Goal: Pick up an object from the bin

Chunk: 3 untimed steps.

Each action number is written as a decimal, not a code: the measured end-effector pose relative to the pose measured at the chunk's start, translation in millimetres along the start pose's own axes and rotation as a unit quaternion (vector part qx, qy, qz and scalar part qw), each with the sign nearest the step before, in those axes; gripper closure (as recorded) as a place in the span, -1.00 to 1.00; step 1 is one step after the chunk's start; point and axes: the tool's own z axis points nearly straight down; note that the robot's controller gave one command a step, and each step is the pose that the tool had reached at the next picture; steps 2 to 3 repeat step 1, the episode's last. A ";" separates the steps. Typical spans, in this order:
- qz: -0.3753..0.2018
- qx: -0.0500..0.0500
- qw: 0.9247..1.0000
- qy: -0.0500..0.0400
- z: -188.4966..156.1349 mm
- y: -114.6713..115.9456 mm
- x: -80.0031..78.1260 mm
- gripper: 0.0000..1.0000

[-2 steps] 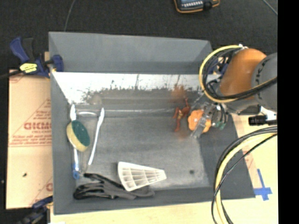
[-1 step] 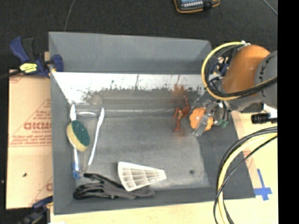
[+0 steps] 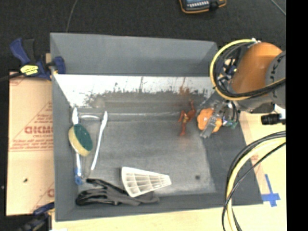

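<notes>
The gripper (image 3: 210, 128) hangs at the right edge of the bin (image 3: 144, 57), close to the far right corner, under the orange cover of the arm. At its lower end there is a small orange lump (image 3: 207, 119), round in shape; I cannot tell if this lump is a thing of the bin or is held. I also cannot tell how far the gripper is open. Just beside it, toward the left, a thin red thing (image 3: 184, 119) with a bent, twig-like form lies on the bin floor near the far wall, apart from the gripper. The other things are well apart from the gripper: a yellow and green sponge (image 3: 81, 139) and 2 white sticks (image 3: 98, 141) along the left edge, a white ribbed scoop (image 3: 144, 181) at the near edge, and a black glove (image 3: 108, 195) in the near left corner.
</notes>
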 end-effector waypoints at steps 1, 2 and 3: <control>0.000 0.000 1.000 0.000 -16.3 -0.1 -0.4 1.00; 0.000 0.000 1.000 0.000 -16.3 -0.1 -0.4 1.00; 0.000 0.000 1.000 0.000 -16.3 -0.1 -0.4 1.00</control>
